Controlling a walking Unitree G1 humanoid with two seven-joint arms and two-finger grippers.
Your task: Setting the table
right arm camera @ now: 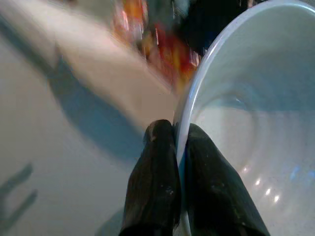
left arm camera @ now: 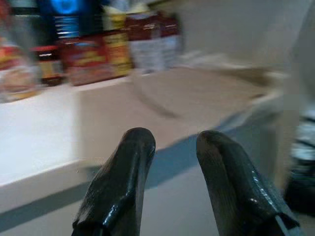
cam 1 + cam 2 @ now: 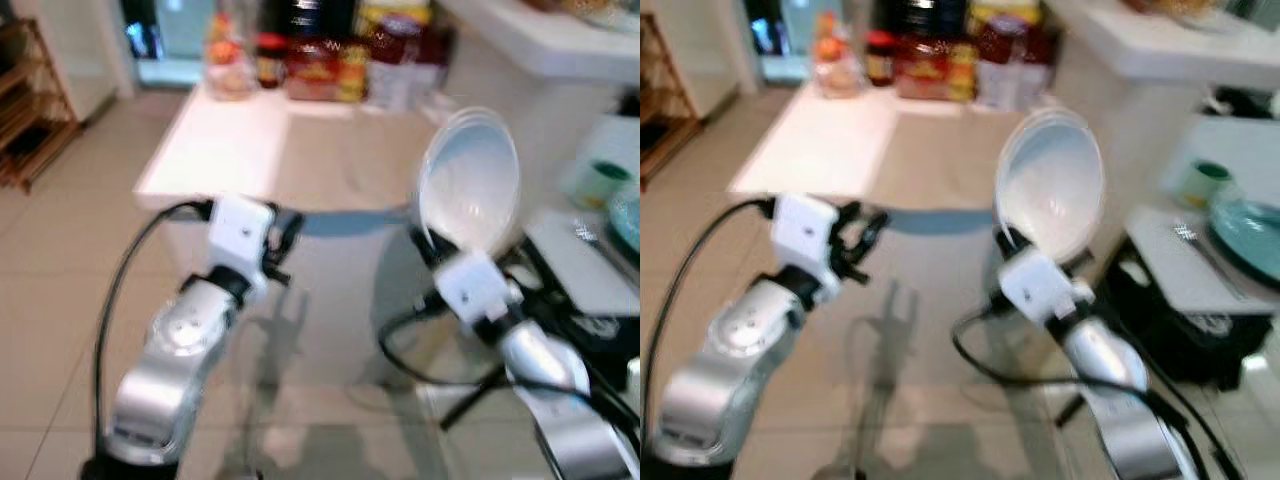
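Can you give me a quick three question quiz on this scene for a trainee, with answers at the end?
1. True or false: the right gripper pinches the white bowl by its rim.
2. The left gripper is: A) holding a fork, B) open and holding nothing, C) resting on the table.
3. Fill in: jars and packets stand at the far end of the white ____.

Key: 1 true. 2 B. 3 table.
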